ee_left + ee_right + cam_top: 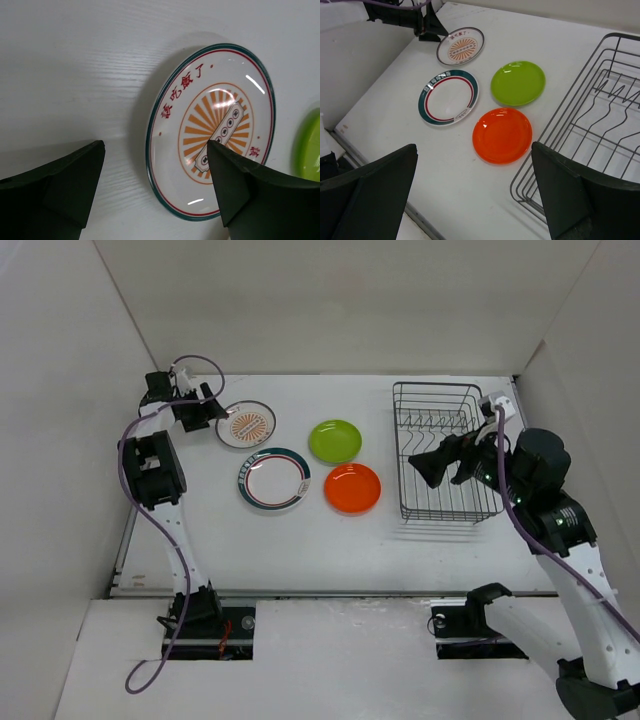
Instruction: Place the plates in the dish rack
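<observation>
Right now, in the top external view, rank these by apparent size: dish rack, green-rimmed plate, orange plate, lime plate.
1. dish rack
2. green-rimmed plate
3. orange plate and lime plate look about equal, so I won't rank them.

A white table with a faint wood grain sits boxed in by plain white panels: a back wall, a left wall and a right wall. A white ledge runs along its near edge. Soft, even light casts faint shadows.
</observation>
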Controlling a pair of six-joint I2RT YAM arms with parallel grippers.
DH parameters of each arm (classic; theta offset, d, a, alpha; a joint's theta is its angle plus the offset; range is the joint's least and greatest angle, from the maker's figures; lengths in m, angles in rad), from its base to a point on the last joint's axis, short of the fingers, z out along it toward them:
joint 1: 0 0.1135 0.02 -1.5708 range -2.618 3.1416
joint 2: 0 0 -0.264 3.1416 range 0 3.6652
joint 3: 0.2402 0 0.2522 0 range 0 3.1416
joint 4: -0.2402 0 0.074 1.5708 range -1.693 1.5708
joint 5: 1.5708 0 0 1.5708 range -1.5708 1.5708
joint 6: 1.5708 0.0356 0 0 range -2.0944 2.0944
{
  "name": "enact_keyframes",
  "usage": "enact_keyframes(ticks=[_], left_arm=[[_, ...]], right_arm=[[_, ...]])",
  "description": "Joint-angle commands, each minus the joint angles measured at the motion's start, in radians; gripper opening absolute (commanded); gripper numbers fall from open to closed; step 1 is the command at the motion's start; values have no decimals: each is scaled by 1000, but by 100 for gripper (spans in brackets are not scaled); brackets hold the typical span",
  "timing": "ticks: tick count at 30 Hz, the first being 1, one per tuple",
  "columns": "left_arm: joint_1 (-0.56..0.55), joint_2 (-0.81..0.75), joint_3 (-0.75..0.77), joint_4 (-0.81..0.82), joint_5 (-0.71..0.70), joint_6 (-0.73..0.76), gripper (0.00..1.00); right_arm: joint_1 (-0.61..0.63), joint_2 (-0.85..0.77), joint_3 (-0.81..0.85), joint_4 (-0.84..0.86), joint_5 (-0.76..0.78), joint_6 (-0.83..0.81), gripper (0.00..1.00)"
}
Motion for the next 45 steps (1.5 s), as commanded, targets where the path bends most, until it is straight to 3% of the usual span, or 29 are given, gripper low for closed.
enact_keyframes(ticks=[1,5,16,22,28,32,37,41,45], left_arm=[[-8,60,21,-57,61,-11,77],[-17,93,32,-70,96,-11,72],[-17,122,17,-139,125,53,44],[-8,122,6,-139,125,29,0],[32,111,56,-56,189,-109,0],[32,70,106,19,344,-198,0],[32,-1,118,278,562,-465,0],[32,-65,60,471,648,-626,0],[32,-171,-82,626,734,-695,0]], right_arm=[[23,22,-4,82,14,13,100],[34,48,-4,93,25,22,100],[97,132,-13,156,43,41,100],[127,154,-22,177,63,50,100],[173,172,-42,206,94,70,100],[197,193,-74,263,94,81,100],[215,267,-96,332,94,99,100],[236,348,-96,387,85,108,100],[246,419,-73,485,51,108,100]])
